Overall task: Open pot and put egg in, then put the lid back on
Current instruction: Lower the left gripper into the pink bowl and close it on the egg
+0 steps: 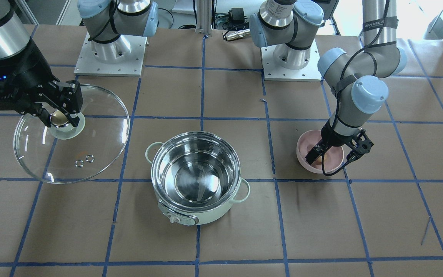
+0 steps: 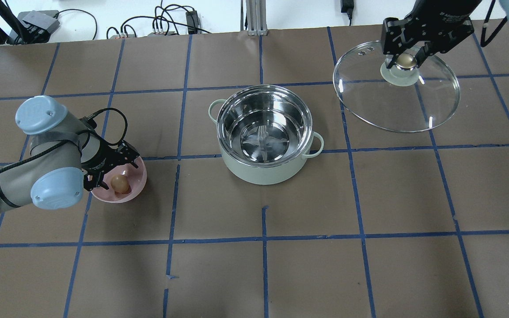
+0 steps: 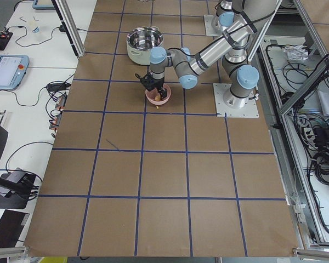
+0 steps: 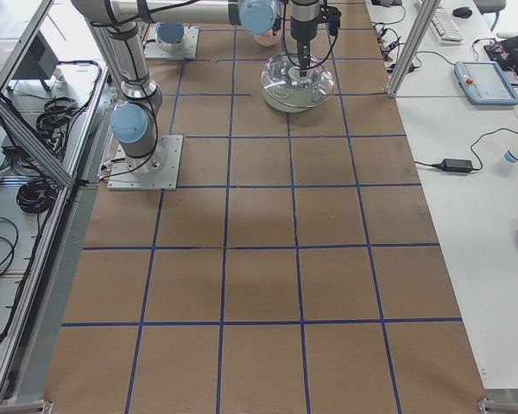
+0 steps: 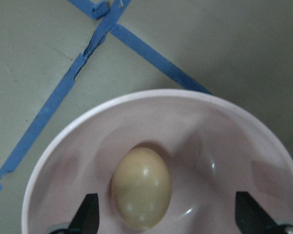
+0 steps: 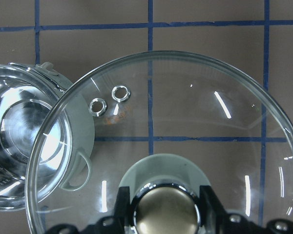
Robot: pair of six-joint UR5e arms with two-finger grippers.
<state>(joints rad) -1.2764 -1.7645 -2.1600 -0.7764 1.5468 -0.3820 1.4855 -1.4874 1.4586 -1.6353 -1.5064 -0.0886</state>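
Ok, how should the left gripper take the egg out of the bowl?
Grip the egg across its narrow middle, straight down from above; the bowl rises around it, blocking side approaches. Its long axis lies crosswise to the open left gripper, fingers either side, but it sits nearer one finger, so centre first.

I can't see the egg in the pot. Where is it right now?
The egg lies in the pink bowl at the overhead view's left, between the left gripper's open fingers, left of the pot.
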